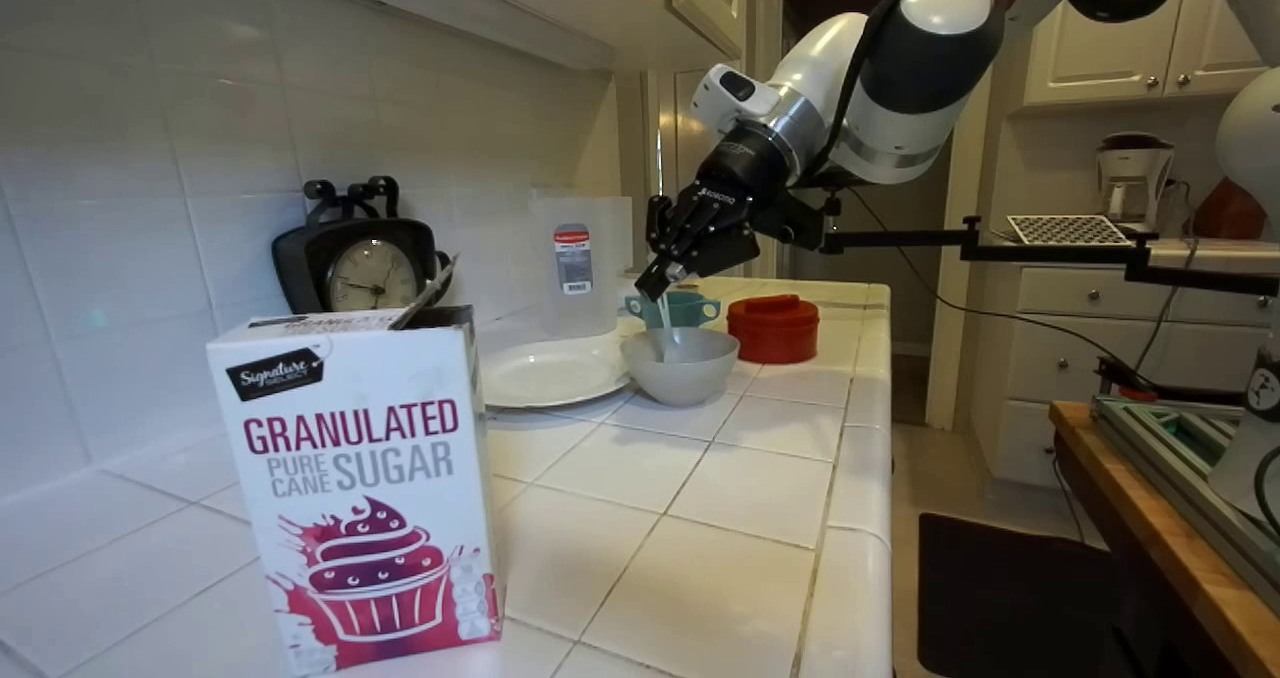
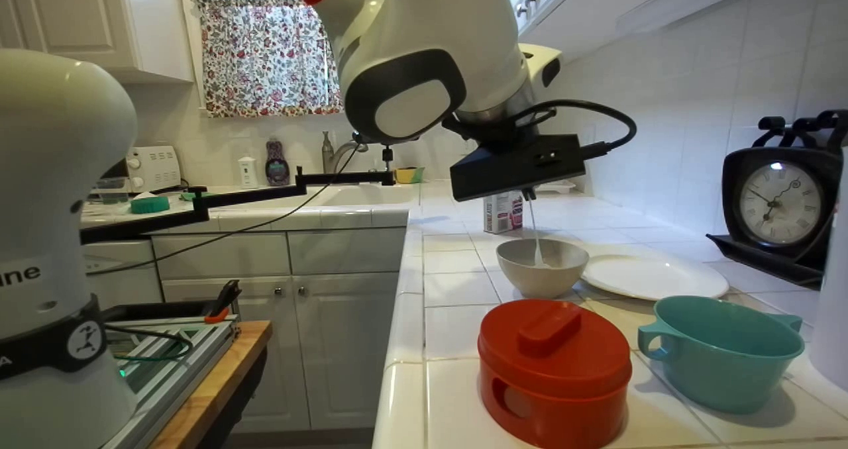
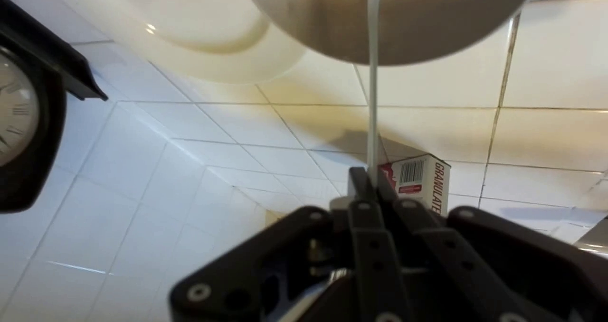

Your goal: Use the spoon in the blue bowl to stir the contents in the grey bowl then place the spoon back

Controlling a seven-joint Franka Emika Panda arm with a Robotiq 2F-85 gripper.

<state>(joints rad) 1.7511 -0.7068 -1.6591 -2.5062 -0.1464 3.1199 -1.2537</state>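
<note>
Along the left edge of an exterior view rises the rounded white base of the robot (image 2: 53,224), and right of it, in the upper left of the frame, hangs a floral fabric curtain (image 2: 265,58). Across the upper centre reaches the jointed white-and-black robot arm (image 2: 457,32). Right of centre, a white-and-red cardboard sugar box (image 2: 498,213) stands upright well back on the white-tiled desk (image 2: 454,290). At the bottom centre of the wrist view, the black two-fingered end effector (image 3: 373,183) has its fingers pressed together on the thin handle of a pale plastic spoon (image 3: 373,99), with only the handle's thickness between them. In both exterior views the spoon points downward, slightly tilted, its lower end inside the round, glossy, pale grey bowl (image 2: 533,282), which sits upright on the desk; what lies at the bottom is hard to make out. Below the grey bowl in an exterior view stands a round red plastic pot (image 2: 556,373) with its lid on. Further right lies a flat, round white plate (image 2: 656,278), just beside the grey bowl; whether the two touch cannot be told. In the lower right of the frame, the deep, two-handled, teal-tinted blue bowl (image 2: 722,377) stands upright near the red pot, apart from the spoon. At the right edge, a black-framed clock (image 2: 775,204) shows a round, pale dial.
</note>
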